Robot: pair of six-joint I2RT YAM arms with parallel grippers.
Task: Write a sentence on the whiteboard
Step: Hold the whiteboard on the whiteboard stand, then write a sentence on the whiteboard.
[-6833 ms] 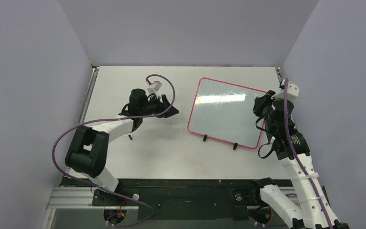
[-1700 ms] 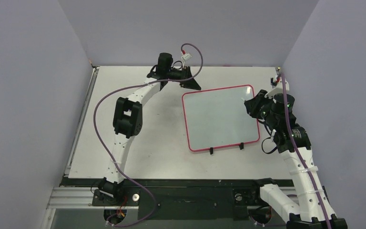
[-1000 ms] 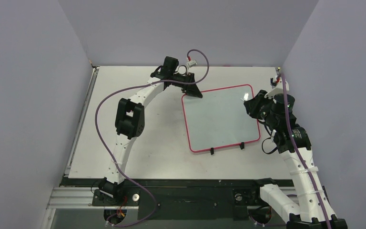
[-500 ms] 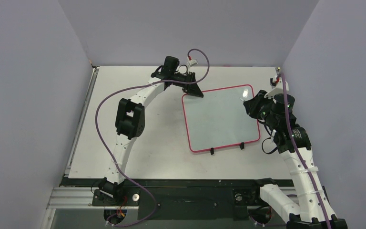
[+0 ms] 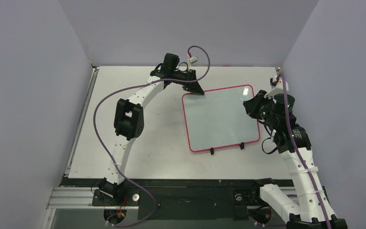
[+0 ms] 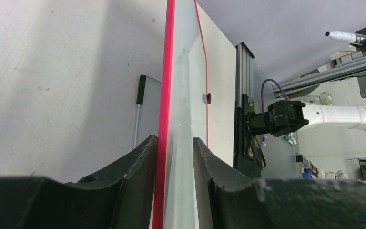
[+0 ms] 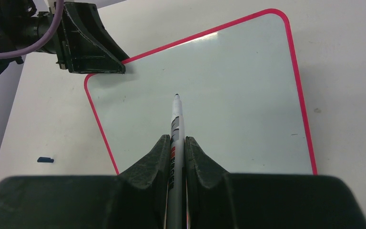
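Observation:
The whiteboard (image 5: 219, 119) stands tilted on the table with its pink-red frame and two black feet at its near edge. Its surface is blank; no blue sentence shows in any view. My left gripper (image 5: 194, 90) is closing on the board's far left corner; in the left wrist view the gripper's fingers stand either side of the whiteboard's (image 6: 181, 95) red edge. My right gripper (image 5: 251, 106) is at the far right corner, shut on a silver pen (image 7: 177, 124). The pen's uncapped tip points over the whiteboard (image 7: 228, 95). The tip does not touch it. The right gripper (image 7: 175, 139) is seen from behind.
A small dark cap-like piece (image 7: 45, 160) lies on the table beside the board. A thin metal support leg with a black end (image 6: 138, 112) shows behind the board. Grey walls close the table on three sides.
The board was turned and shifted left. My left arm swung from the table's left to the board's far left corner and is closing on it. In the last second almost nothing moved.

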